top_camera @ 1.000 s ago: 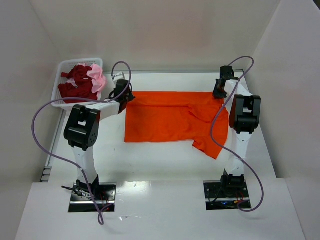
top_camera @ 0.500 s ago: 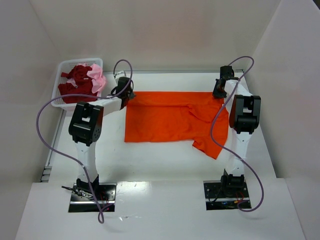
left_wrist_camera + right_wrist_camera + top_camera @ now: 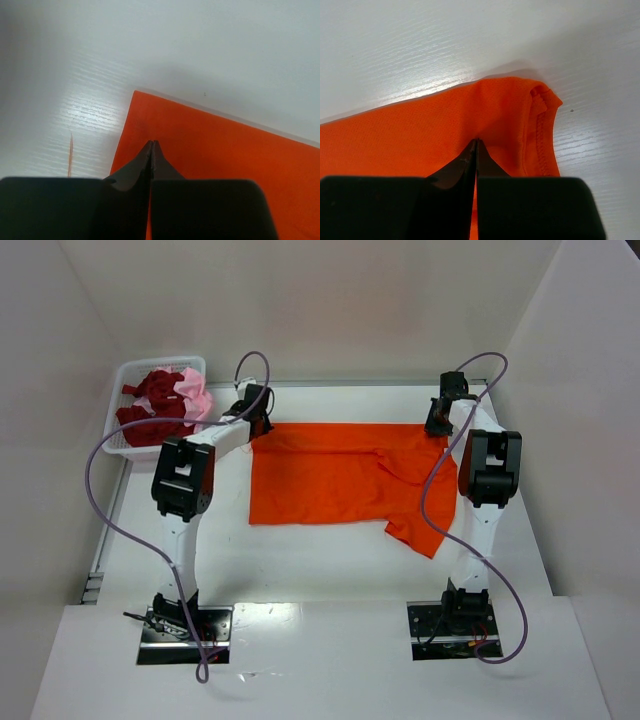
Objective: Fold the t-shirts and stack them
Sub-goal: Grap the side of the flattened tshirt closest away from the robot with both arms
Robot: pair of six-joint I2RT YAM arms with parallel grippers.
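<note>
- In both wrist views the blurred black gripper body fills the bottom of the frame and hides the cloth beneath it.
- The bright orange cloth t-shirt (image 3: 320,480) lies spread on the white table (image 3: 330,570) at the centre of the top view. One sleeve flap hangs toward the lower right.
- The left gripper (image 3: 151,146) is closed, fingers pressed together with no gap. Its tips sit over flat cloth just inside the shirt's upper-left corner (image 3: 262,428).
- The right gripper (image 3: 476,142) is closed and empty, its tips over the orange cloth. The stitched hem lies just to their right, at the shirt's upper-right corner (image 3: 436,428).
- At the upper left, a white plastic mesh basket (image 3: 125,375) holds crumpled dark red shirts (image 3: 150,410) and a pale pink shirt (image 3: 196,395). How many there are is hard to make out.
</note>
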